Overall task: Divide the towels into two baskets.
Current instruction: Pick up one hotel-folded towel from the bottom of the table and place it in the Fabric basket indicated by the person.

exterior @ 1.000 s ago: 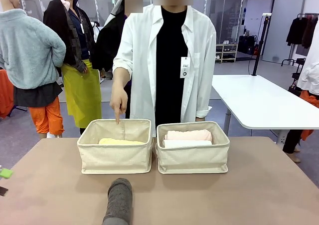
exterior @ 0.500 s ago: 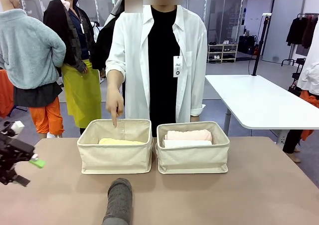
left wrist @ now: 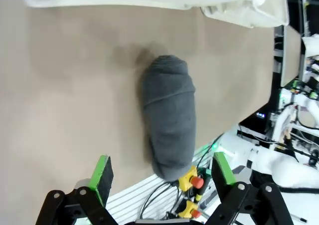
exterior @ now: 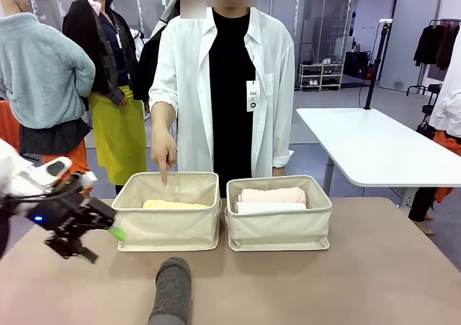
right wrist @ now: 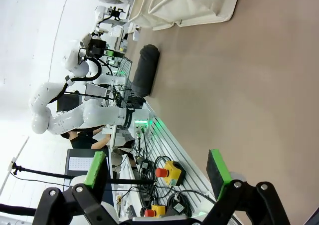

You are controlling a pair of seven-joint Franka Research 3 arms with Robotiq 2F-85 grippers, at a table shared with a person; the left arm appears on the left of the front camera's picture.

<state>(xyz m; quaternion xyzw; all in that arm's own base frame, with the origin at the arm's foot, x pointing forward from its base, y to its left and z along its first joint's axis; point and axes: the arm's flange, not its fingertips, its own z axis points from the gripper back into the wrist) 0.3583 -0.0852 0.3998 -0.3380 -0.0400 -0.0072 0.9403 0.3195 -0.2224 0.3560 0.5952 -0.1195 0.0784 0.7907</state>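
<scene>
While the grey towel (exterior: 171, 290) lies alone near the robot's edge of the bench (exterior: 374, 267), about midway along that edge, the other three rolls are already housed: the yellow towel (exterior: 173, 205) in the left basket (exterior: 167, 211), the pink towel (exterior: 272, 194) and the white towel (exterior: 271, 207) together in the right basket (exterior: 279, 213). Both baskets stand side by side, nearly touching, toward the person's edge. The person's hand (exterior: 164, 153) points a finger down into the left basket — by my reading, that is where the grey roll belongs, since it would make two and two.

The left hand (exterior: 92, 233) hangs above the bench's left side, its jaws spread wide and holding nothing. The grey towel lies to its right and a little nearer the robot's edge, with its long axis running from the robot's edge toward the person's. In the left wrist view the roll (left wrist: 168, 120) sits ahead of the green pads (left wrist: 101, 172), its length running along the line of the fingers, so the jaws look set to straddle it across its short girth.

The right hand (right wrist: 157, 174) is likewise wide open and empty, and in its wrist view the towel (right wrist: 144, 69) lies well off. The left arm is the nearer — it seems the natural one for the pick.

A small badge on the person's shirt (exterior: 252, 95) carries the letters "JKC".
</scene>
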